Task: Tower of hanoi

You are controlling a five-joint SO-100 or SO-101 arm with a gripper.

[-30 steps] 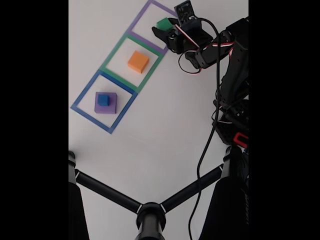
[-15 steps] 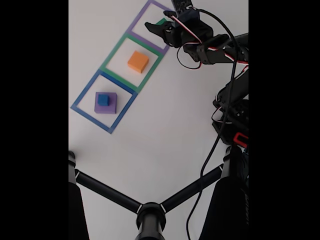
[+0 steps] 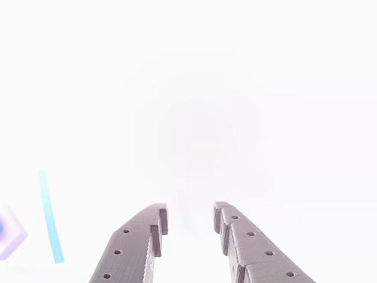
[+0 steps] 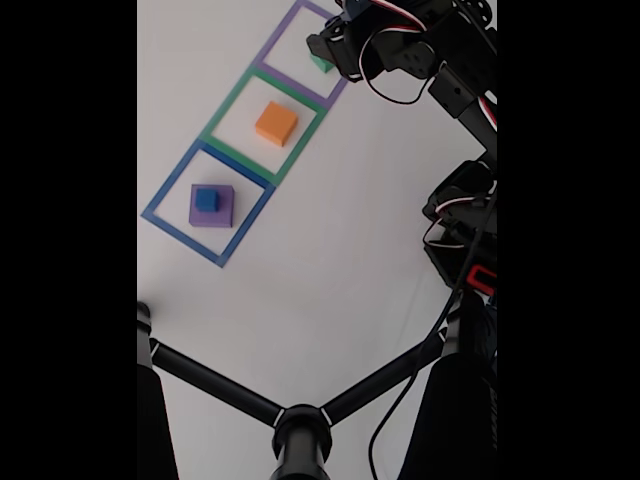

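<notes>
In the other view, the 2 grey, perforated fingers of the gripper (image 3: pixel 188 221) rise from the bottom edge with a moderate gap between their tips and nothing held in that gap. The picture is badly overexposed — almost all of it is white. At the left edge a pale blue tape line (image 3: pixel 50 215) and a washed-out purple shape (image 3: pixel 9 233) can be made out; I cannot tell for certain what the purple shape is.

In the fixed view, 3 taped squares run diagonally on the white table (image 4: pixel 330 250). The blue square (image 4: pixel 160 195) holds a purple block (image 4: pixel 222 208) with a small blue block (image 4: pixel 206 199) stacked on it. The green square (image 4: pixel 228 105) holds an orange block (image 4: pixel 276 123). In the purple square (image 4: pixel 280 35), a green block (image 4: pixel 321 63) shows only as a corner, the arm's black head covering the rest. A black tripod (image 4: pixel 300 425) fills the bottom.

The step in hand looks like taking the small blue block. To do it well, the fingers should straddle the block squarely, 1 on each flat side, and descend low enough to grip its middle — not a corner — before closing. The block is not between the fingers now.
</notes>
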